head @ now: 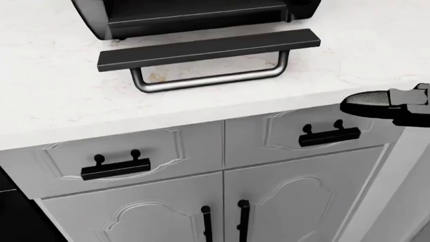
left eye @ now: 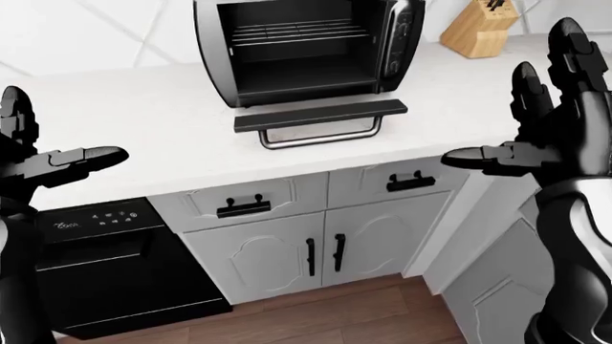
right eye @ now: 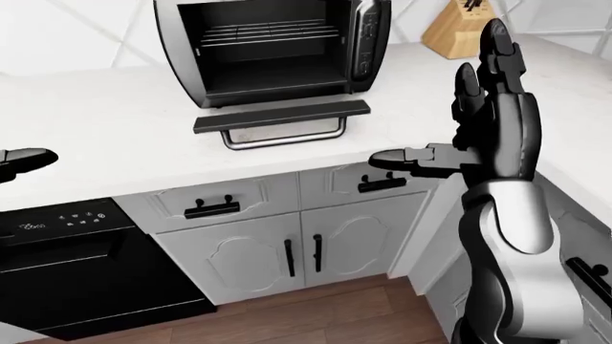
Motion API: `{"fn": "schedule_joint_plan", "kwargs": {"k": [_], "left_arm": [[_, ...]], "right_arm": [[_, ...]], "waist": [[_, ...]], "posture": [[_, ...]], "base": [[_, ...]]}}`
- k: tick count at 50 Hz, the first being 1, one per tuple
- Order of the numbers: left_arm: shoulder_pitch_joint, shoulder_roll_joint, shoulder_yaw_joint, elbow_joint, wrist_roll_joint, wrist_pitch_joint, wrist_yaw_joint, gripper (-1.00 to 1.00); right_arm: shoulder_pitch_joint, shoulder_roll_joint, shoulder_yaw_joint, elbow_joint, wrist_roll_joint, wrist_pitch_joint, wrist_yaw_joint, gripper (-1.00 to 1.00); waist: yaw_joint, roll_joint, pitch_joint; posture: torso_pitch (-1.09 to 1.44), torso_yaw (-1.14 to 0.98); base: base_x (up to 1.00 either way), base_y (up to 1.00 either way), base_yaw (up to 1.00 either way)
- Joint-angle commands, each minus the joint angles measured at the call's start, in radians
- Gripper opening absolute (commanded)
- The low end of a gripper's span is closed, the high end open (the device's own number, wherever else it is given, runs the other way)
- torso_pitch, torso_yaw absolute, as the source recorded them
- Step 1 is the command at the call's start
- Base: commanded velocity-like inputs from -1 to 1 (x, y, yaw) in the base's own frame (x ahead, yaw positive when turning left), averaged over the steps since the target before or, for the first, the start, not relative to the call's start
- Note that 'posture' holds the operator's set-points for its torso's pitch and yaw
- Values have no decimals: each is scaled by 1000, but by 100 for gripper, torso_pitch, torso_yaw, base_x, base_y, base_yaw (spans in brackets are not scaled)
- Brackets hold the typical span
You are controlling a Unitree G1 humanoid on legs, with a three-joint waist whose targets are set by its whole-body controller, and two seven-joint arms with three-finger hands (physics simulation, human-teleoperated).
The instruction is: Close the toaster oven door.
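Note:
A black and silver toaster oven stands on the white counter at the top middle of the left-eye view. Its door hangs fully open, lying flat on the counter with its metal handle toward me; the door also shows in the head view. My left hand is open at the left edge, apart from the oven. My right hand is open at the right, raised, fingers spread, to the right of the door and not touching it.
A wooden knife block stands on the counter at top right. Below the counter are white drawers and cabinet doors with black handles. A black dishwasher sits at lower left. Wood floor lies below.

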State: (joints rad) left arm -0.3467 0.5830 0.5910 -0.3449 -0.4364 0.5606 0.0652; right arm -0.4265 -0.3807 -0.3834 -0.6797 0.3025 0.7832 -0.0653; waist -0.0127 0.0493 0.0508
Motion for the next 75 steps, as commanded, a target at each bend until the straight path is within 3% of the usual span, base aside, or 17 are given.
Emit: {"fn": "schedule_joint_plan", "kwargs": {"k": [1, 2, 3, 8, 12, 15, 16, 23, 28, 37, 41, 42, 47, 53, 62, 66, 75], "left_arm": [[-17, 20, 15, -20, 2, -25, 1, 100], [-17, 20, 16, -19, 2, -25, 0, 100], [-16, 20, 15, -18, 3, -26, 0, 100], [-17, 20, 16, -21, 1, -24, 0, 100], [-19, 21, 15, -20, 2, -23, 0, 100], [-21, 22, 15, -21, 0, -20, 2, 100], [-22, 23, 15, -21, 0, -20, 2, 100], [-26, 25, 13, -28, -4, -12, 7, 100], [-24, 24, 15, -32, -4, -11, 9, 100], [-23, 25, 15, -28, -1, -17, 5, 100], [-23, 28, 19, -29, -4, -14, 5, 100], [-22, 28, 19, -28, -4, -15, 4, 100], [-26, 34, 21, -27, -7, -11, 6, 100], [-29, 37, 20, -27, -9, -9, 8, 100], [-33, 42, 22, -30, -13, -3, 11, 100], [-30, 40, 20, -32, -13, -5, 11, 100], [-29, 39, 22, -30, -10, -7, 9, 100]], "right_arm": [[-18, -6, 2, -17, 2, -26, 1, 100], [-18, -7, 0, -15, 2, -27, 2, 100], [-16, -6, -1, -16, 2, -29, 2, 100], [-15, -9, -3, -12, 2, -33, 3, 100], [-17, -10, -3, -10, 4, -33, 2, 100], [-26, -15, -7, -9, 9, -26, -1, 100], [-24, -15, -8, -9, 10, -27, -1, 100], [-32, -24, -11, -7, 18, -21, -6, 100], [-32, -31, -20, -6, 25, -19, -8, 100], [-28, -42, -30, 10, 29, -34, -8, 100], [-31, -53, -40, 19, 36, -37, -9, 100], [-35, -59, -44, 21, 39, -34, -10, 100], [-32, -79, -61, 54, 41, -58, -5, 100], [-26, -106, -83, 103, 45, -88, 4, 100], [-9, -117, -92, 143, 37, -125, 11, 100], [-5, -128, -107, 162, 38, -138, 17, 100], [1, -149, -123, 190, 40, -157, 20, 100]], "waist": [[0, 16, -18], [0, 57, -32], [11, 20, -24], [17, 5, -24], [21, -37, -17], [25, -111, -31], [17, -81, -25], [9, -50, -15], [-7, 43, -37], [18, -30, -15], [23, -127, -38], [13, -74, -24], [11, -71, -25], [0, 37, -28], [19, -25, -16], [26, -107, -28], [10, -48, -13]], "posture": [[0, 0], [0, 0], [0, 0], [0, 0], [0, 0], [0, 0], [0, 0], [0, 0], [0, 0], [0, 0], [0, 0], [0, 0], [0, 0], [0, 0], [0, 0], [0, 0], [0, 0]], "base": [[16, 5, 0], [16, 5, 0], [15, 5, 0], [16, 5, 0], [15, 5, 0], [16, 5, 0], [16, 5, 0], [16, 4, 0], [15, 3, 0], [16, 3, 0], [16, 3, 0], [16, 2, 0], [16, 2, 0], [15, 2, 0], [16, 2, 0], [16, 2, 0], [15, 2, 0]]}}
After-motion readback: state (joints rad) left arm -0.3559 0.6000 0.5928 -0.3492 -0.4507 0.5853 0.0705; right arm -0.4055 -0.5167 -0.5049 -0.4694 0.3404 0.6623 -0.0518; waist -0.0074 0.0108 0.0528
